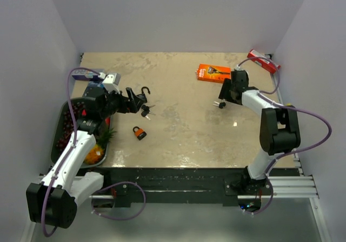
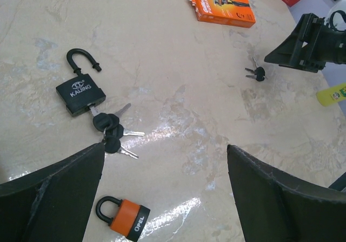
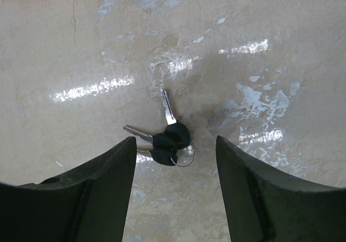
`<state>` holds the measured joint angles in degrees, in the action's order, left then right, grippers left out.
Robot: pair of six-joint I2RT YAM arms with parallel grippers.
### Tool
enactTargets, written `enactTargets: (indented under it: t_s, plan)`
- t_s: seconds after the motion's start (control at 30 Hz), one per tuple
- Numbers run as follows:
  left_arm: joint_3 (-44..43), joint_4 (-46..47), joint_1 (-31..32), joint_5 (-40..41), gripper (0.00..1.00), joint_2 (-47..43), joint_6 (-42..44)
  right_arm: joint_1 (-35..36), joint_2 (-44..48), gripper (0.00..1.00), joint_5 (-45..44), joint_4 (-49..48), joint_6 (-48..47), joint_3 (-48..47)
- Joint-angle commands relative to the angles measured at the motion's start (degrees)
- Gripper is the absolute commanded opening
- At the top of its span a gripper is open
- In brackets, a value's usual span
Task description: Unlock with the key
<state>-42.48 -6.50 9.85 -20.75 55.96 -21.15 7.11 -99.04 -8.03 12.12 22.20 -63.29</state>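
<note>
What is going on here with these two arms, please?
The black padlock lies open with a key bunch in its keyhole, and the left hand hovers open near it. The orange padlock is shut, untouched. The right hand, open, hangs over a second key bunch on the table.

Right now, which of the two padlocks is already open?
The black padlock: one end of its shackle is free of the body, and a bunch of keys sits at its keyhole. The orange padlock has its shackle closed and no key.
</note>
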Motion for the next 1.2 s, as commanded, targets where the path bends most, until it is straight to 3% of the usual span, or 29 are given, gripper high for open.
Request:
enactTargets:
  t_s: [0.0, 0.63, 1.17]
  plan:
    - [-0.15, 2.55, -0.35, -1.31, 0.99, -0.33, 2.07, 0.36, -2.46, 0.63, 1.79, -0.26, -1.28, -0.26]
    - [0.29, 2.99, -0.35, -1.48, 0.98, 0.11, 1.63, 0.27, -7.39, 0.52, 5.92, -1.48, -0.49, -0.78]
    - [0.47, 2.99, -0.35, -1.22, 0.98, -0.33, 1.63, 0.36, -5.02, 0.16, 10.22, -2.62, -0.22, 1.67]
